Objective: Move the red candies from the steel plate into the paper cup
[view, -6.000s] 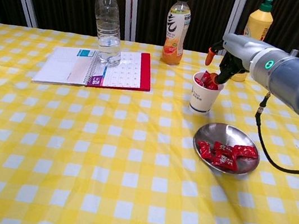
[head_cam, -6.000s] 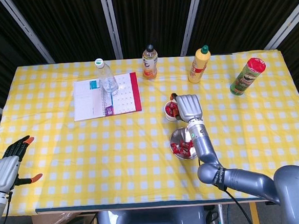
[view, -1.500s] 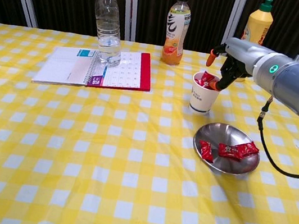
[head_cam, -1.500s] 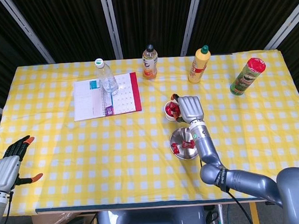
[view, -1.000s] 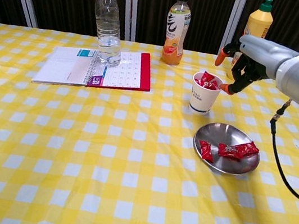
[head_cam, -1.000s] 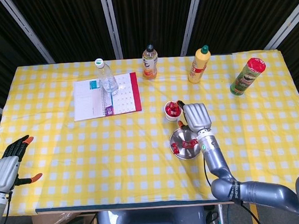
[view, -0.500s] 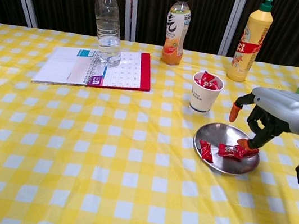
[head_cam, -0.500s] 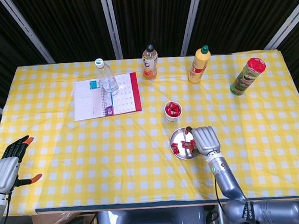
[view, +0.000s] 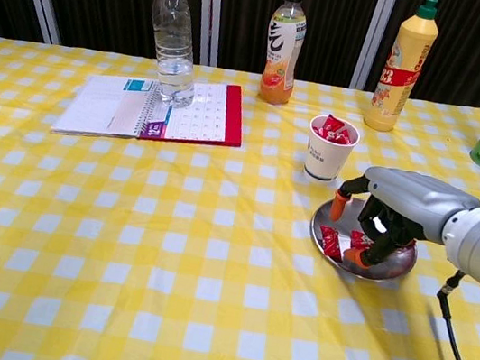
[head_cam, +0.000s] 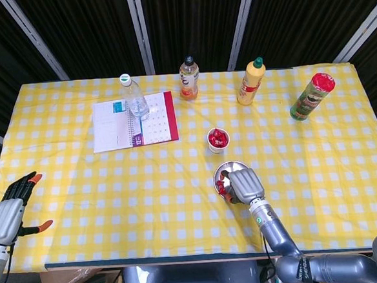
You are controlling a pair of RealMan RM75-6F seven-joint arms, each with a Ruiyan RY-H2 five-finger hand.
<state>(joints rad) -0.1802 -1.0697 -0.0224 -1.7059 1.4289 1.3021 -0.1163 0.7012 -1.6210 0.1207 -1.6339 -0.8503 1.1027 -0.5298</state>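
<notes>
Red candies [view: 331,242] lie in the steel plate [view: 319,222] on the desk [view: 162,268], shiny in crinkled wrappers, the clearest one with its long axis from 11 to 5 o'clock. Over them hangs the right robot hand [view: 380,219], fingers curled down into the plate; whether it pinches one I cannot tell, while the left robot hand [head_cam: 12,209] hovers spread above the desk's near-left edge. At 11 o'clock beyond stands the paper cup [view: 328,157], holding more candies, then a notebook [view: 155,107] and bottles [view: 282,45] farther back.

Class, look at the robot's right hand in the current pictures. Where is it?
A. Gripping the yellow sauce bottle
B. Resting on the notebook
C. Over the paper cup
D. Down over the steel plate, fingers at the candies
D: the right hand is lowered over the steel plate, its fingers down among the red candies, while the paper cup stands apart behind it.
</notes>
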